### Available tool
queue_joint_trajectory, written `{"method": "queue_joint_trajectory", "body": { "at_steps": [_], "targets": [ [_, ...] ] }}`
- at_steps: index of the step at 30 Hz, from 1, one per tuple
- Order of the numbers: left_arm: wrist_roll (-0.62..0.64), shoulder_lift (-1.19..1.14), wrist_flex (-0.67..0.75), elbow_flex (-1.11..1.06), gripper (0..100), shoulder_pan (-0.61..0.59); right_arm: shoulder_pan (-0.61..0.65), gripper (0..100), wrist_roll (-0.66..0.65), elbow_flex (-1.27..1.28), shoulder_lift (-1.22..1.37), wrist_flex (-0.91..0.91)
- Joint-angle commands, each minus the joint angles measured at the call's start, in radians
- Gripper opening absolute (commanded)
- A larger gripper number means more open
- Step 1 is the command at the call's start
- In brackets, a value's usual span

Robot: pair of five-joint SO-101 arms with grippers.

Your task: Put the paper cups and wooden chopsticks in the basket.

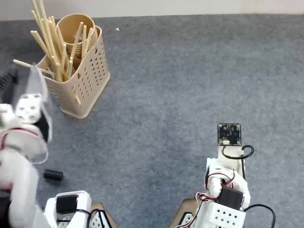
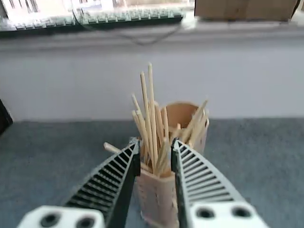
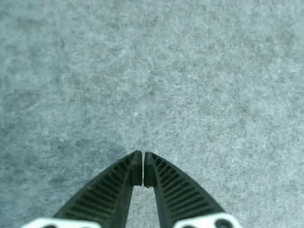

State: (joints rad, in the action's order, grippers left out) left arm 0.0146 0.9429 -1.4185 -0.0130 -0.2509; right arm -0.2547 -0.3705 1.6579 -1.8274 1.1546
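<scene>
The left fingers [image 2: 114, 178] are standing slightly parted with nothing between them, and they are pointing at the basket [image 2: 156, 199], which is showing just past their tips. The right fingers [image 3: 116, 187] are pressing closed tip to tip (nothing is caught in them) and are hanging over bare grey tabletop [image 3: 190, 71]. In the high view the cream, perforated basket is standing at the far left of the tabletop. A stack of paper cups [image 1: 76, 29] is sitting inside it on the far side. The wooden chopsticks [image 1: 50, 40] are standing in it as a loose bundle, their ends fanning out above the rim, one poking sideways to the left. The left arm [image 1: 21, 147] is rising at the left edge, near the basket. The right arm [image 1: 227, 185] is sitting low at the near edge, well apart from the basket. A small black cylinder [image 1: 53, 175] is lying on the tabletop beside the left arm.
</scene>
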Motion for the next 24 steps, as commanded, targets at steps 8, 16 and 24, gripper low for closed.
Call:
{"method": "queue_joint_trajectory", "body": {
  "at_steps": [8, 16, 24],
  "targets": [
    [-0.002, 0.326, 0.18, -0.854, 13, -0.005, 0.096, 2.7, -0.003, 0.122, -0.007, -0.019],
    [-0.044, 0.906, 0.433, -1.469, 13, 0.001, 0.147, 2.7, -0.003, 0.162, -0.007, -0.019],
    [-0.084, 0.814, 0.608, -1.687, 13, 0.001, 0.148, 2.7, -0.003, 0.162, -0.007, -0.019]
  ]
}}
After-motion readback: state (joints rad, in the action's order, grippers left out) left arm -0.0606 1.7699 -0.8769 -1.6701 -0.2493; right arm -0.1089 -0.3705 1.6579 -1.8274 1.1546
